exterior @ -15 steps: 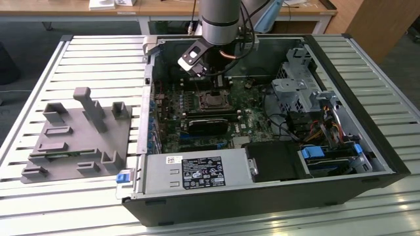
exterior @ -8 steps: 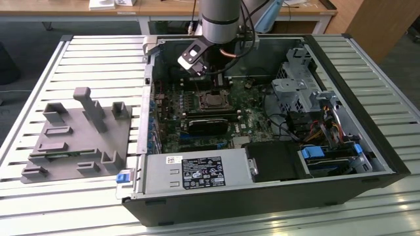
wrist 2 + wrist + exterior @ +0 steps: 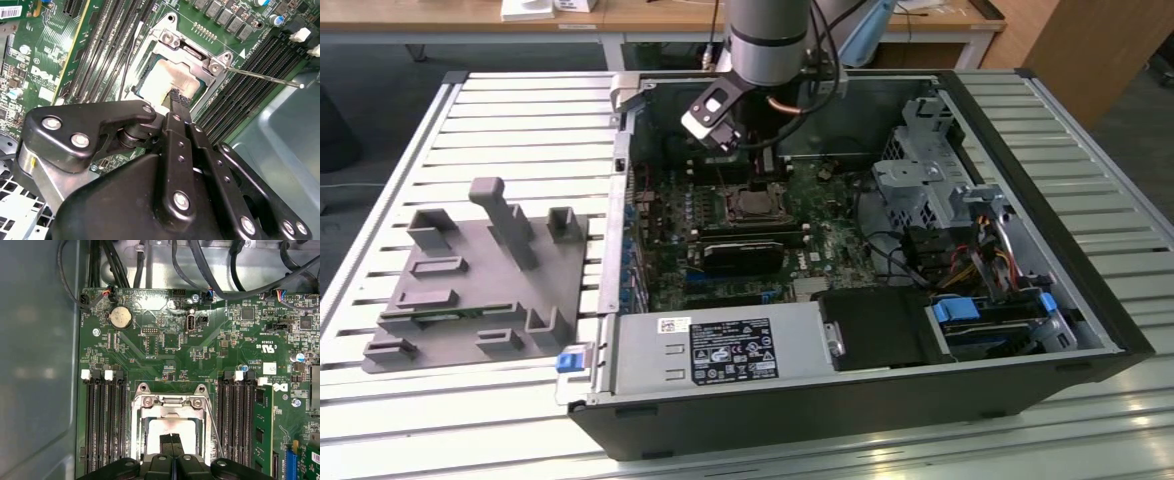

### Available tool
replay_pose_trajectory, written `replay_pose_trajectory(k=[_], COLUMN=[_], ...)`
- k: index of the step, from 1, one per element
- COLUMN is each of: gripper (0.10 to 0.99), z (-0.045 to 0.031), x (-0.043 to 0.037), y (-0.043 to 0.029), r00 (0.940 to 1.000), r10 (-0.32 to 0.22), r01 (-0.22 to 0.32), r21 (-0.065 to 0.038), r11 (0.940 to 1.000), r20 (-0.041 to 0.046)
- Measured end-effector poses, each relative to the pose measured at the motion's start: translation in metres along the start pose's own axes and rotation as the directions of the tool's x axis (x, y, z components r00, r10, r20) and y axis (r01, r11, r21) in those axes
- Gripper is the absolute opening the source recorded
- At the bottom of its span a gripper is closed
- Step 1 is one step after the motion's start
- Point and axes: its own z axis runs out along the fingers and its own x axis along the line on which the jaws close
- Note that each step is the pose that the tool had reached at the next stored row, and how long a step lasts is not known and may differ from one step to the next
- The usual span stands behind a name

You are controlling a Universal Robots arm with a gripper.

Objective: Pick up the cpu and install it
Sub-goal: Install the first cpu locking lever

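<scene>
Fingers: the black fingers (image 3: 165, 446) are pressing together tip to tip, showing only a thin seam between them and pinching nothing.
Cpu: the small flat square cpu with a silvery-grey top (image 3: 186, 432) is lying level in its socket, directly beneath the fingertips; whether they are touching it cannot be told.
Socket edges: a silvery metal frame (image 3: 172, 402) is bordering the chip, its screwed bar running just beyond the fingertips.
Lever: a thin steel rod (image 3: 265, 77) is slanting out beside that frame, apart from the fingers.
Flanks: long black memory slots (image 3: 102, 425) are running along both sides of the fingers, just outside the frame, on the green motherboard (image 3: 165, 340).
Wall: the grey-blue case wall (image 3: 40, 365) is rising past one bank of slots, well apart from the fingers.
Open room: the grey robot arm (image 3: 767, 35) is reaching down through the upturned open side of the black computer case (image 3: 854, 400).
Outside: a grey plastic fixture with upright posts (image 3: 480, 270) is sitting on the slatted metal counter (image 3: 520, 130), well apart from the fingers, beyond the case edge toward the exterior view's left.
</scene>
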Motion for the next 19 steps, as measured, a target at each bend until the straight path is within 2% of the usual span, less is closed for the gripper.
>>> replay_pose_trajectory(k=[13,19], gripper=[0.106,0.106], z=[-0.0030,-0.0074], x=[0.0000,0.0000], y=[0.0001,0.0002], r00=[1.0000,1.0000], r10=[0.000,0.000], r01=[0.000,0.000], r21=[0.000,0.000], r11=[1.0000,1.0000], r20=[0.0001,0.0000])
